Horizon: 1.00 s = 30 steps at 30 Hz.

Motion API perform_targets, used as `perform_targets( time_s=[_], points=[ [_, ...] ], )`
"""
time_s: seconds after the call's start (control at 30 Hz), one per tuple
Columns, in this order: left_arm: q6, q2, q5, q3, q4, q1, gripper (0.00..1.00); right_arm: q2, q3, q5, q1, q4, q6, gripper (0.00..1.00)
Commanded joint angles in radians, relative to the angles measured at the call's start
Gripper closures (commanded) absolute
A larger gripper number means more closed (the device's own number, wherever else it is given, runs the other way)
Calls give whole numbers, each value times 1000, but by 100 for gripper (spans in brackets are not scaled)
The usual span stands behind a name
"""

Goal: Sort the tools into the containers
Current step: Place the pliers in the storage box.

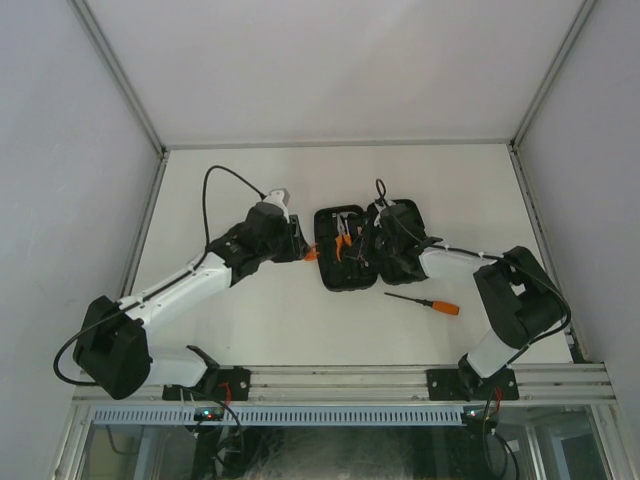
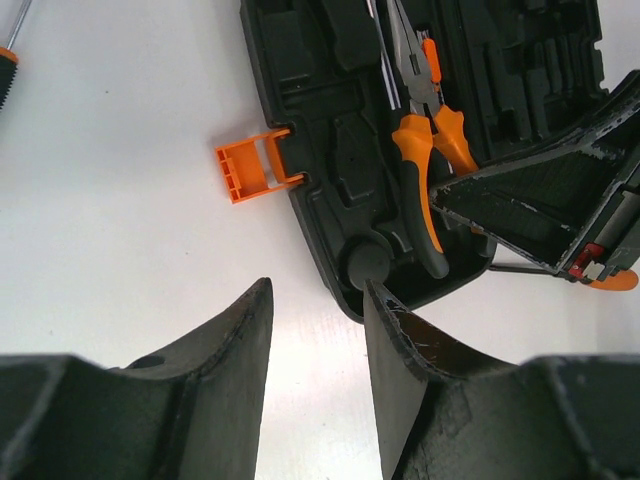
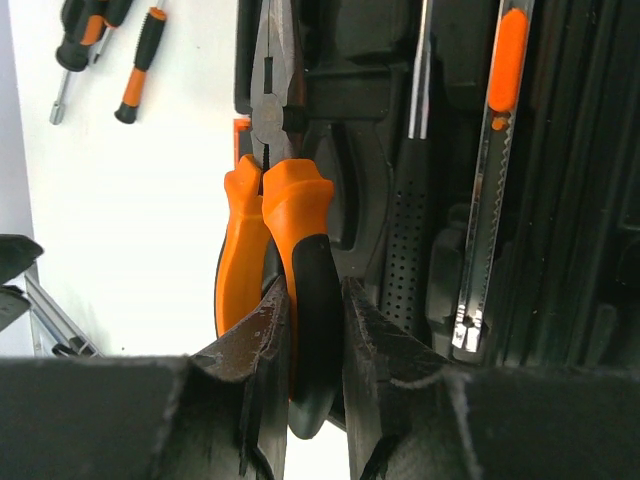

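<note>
The black tool case lies open in the middle of the table, its orange latch sticking out to the side. Orange-handled pliers lie over its moulded slots, and my right gripper is shut on one pliers handle. A black-handled hammer sits in the slot beside them. My left gripper stands open over bare table at the case's corner, with nothing between the fingers. One orange-handled screwdriver lies on the table near the case.
More small screwdrivers lie on the table beyond the case. A knife-like tool with an orange slider rests in the case. The white table is bounded by grey walls and a metal rail at the near edge.
</note>
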Motion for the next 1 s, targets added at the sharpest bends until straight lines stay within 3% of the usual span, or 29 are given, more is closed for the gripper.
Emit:
perform_targets(
  time_s=[0.0, 0.97],
  points=[
    [-13, -44, -5, -27, 33, 20, 54, -1, 58, 31, 12, 29, 24, 100],
    [8, -103, 24, -60, 33, 69, 54, 78, 150, 109, 39, -93, 63, 100]
  ],
)
